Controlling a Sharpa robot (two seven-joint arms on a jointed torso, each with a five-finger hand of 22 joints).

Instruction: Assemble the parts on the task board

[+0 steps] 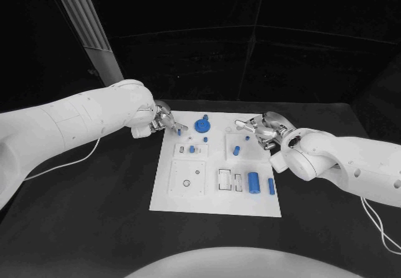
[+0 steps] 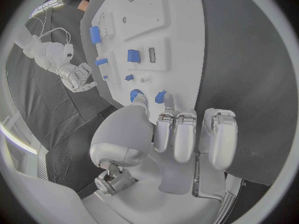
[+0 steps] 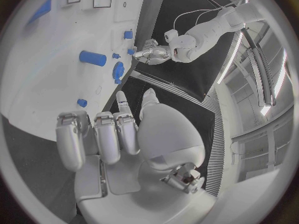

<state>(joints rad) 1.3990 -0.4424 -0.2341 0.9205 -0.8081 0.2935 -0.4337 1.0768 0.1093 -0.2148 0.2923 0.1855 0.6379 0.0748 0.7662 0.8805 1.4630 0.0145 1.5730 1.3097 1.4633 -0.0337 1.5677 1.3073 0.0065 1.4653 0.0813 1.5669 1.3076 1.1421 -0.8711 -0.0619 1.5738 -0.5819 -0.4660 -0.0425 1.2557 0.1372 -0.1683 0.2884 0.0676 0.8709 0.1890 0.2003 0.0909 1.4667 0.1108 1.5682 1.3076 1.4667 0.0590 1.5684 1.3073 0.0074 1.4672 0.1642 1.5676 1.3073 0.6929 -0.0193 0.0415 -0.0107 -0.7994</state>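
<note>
Left hand (image 1: 164, 122) rests at the task board's (image 1: 215, 197) far left corner, fingertips open beside a small blue peg (image 1: 179, 132). Right hand (image 1: 261, 128) hovers over the board's far right edge on the counter (image 1: 100, 191), fingers apart, holding nothing.

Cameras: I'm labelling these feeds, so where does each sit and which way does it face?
Head view: on the head, looking down at the task board; both arms enter.
Left wrist view: behind the left hand, facing the board.
Right wrist view: behind the right hand, facing the board.
Shared: each wrist view also shows the opposite hand.
</note>
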